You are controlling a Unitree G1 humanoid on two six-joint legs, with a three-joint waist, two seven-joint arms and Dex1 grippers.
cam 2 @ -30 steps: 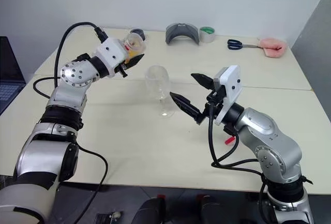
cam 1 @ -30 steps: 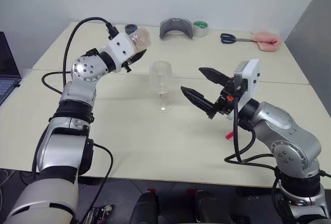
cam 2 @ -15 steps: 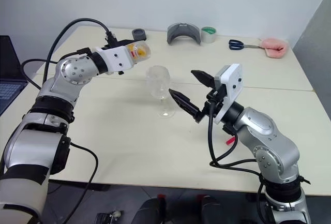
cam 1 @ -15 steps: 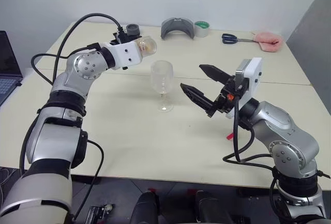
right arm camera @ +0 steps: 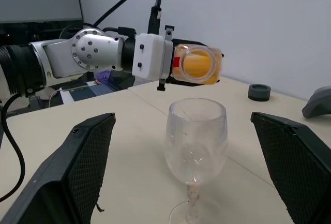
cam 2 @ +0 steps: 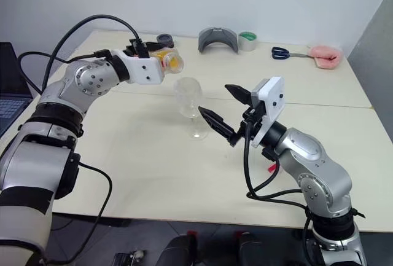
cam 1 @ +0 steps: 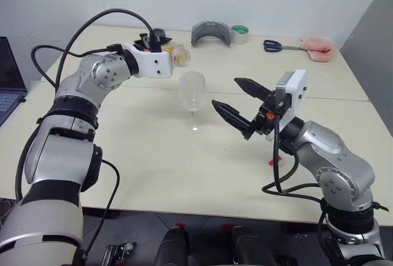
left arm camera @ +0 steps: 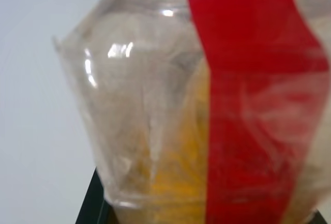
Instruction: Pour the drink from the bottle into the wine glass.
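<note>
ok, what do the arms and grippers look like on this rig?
Both arms have silver-grey metallic shells with black joint bands and round shoulder and elbow housings. Each wrist carries a white boxy camera block, with loose black cables looping off it. The left gripper and right gripper each have two black tapered fingers with textured, mesh-like inner faces.

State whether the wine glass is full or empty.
Empty: the glass stands upright, clear throughout, no orange drink inside.

Bottle [right arm camera: 196,64] tipped level above upright empty wine glass [cam 1: 193,100]; orange drink [right arm camera: 197,65] inside.
</note>
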